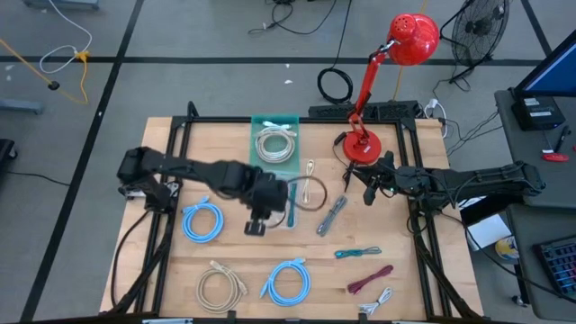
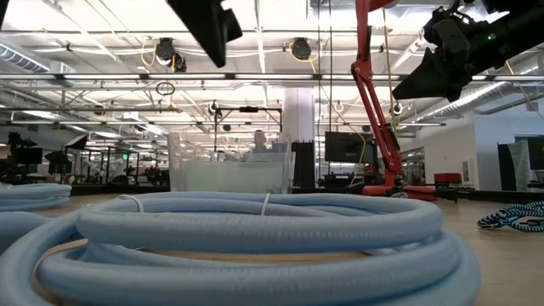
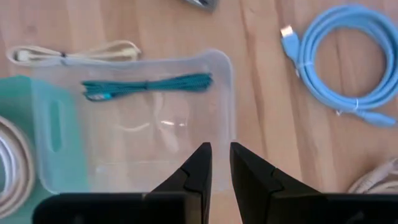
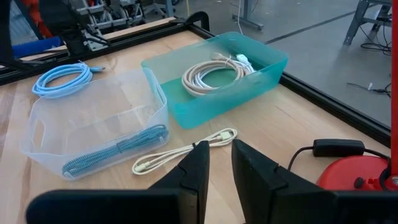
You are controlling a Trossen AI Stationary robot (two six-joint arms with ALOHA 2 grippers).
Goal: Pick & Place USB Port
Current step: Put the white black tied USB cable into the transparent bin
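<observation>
The left gripper (image 1: 256, 225) is hovering above the clear bin (image 3: 143, 124) near the table's middle, its fingers (image 3: 198, 171) standing slightly apart with nothing between them. In the left wrist view, a teal braided cable (image 3: 147, 85) is lying inside the clear bin, apart from the gripper. Judging from this, one placement is complete.

The right gripper (image 1: 371, 193) is waiting near the base of the red lamp (image 1: 362, 148), its fingers (image 4: 198, 163) also a narrow gap apart and holding nothing.

A teal bin (image 1: 274, 139) beside the clear one is holding a coiled cream cable (image 1: 274, 144). A thin cream cable (image 4: 183, 151) is resting on the wood just beside the clear bin, outside it.

Remaining on the table (image 1: 414, 288):
- a light blue coil (image 1: 202, 221) on the left side;
- a second light blue coil (image 1: 288, 281) and a cream coil (image 1: 221, 286) toward the near edge;
- a grey cable (image 1: 331, 216), another teal cable (image 1: 357, 254), a maroon cable (image 1: 370, 280) and a small pale cable (image 1: 376, 301) on the right side.

Which of these the task still covers cannot be told, but the sorting appears only partly done. The next step is likely picking another loose cable.
</observation>
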